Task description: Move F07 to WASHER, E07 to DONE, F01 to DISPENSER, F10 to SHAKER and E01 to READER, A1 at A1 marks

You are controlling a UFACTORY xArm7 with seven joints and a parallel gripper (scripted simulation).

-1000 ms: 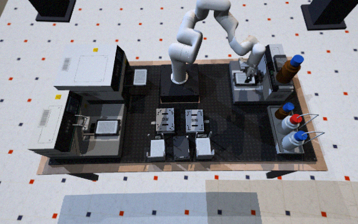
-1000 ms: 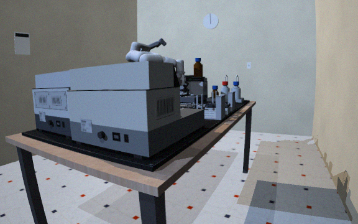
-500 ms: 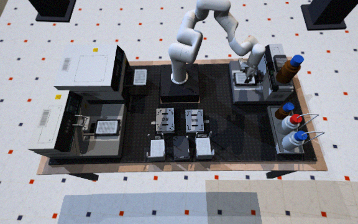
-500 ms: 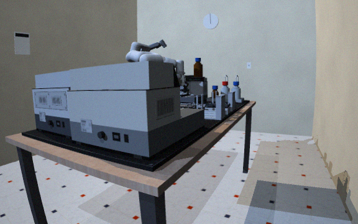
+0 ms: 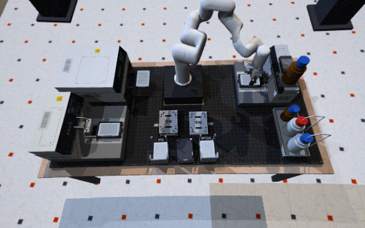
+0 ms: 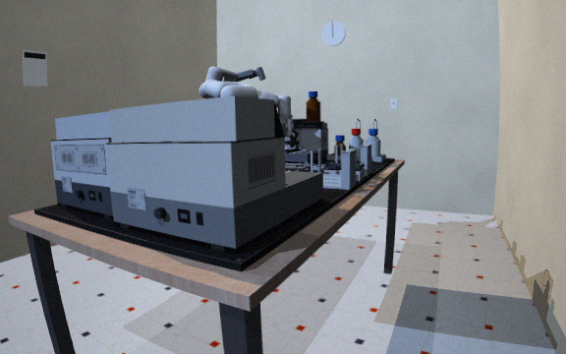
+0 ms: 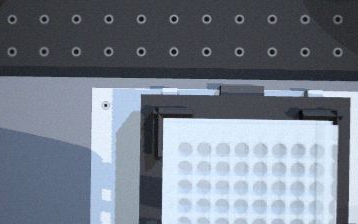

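My gripper (image 5: 253, 80) is open and hangs low over a white well plate (image 5: 248, 79) seated in the nest of the instrument at the back right of the deck. The wrist view shows this plate (image 7: 250, 172) close below, inside dark corner locators (image 7: 172, 112), and my fingers are out of that view. Another white plate (image 5: 142, 78) lies on the tray of the back-left instrument. A third plate (image 5: 109, 129) lies in the front-left instrument. Two racks at the front, one (image 5: 160, 151) and the other (image 5: 208, 149), hold white plates. In the side view the housings hide my gripper.
Nests RG (image 5: 168, 121) and N6 (image 5: 198, 121) stand empty mid-deck. A dark station (image 5: 184, 150) sits between the racks. A brown bottle (image 5: 294, 70) stands on the right instrument's housing. A tray of bottles (image 5: 294, 131) stands at the front right.
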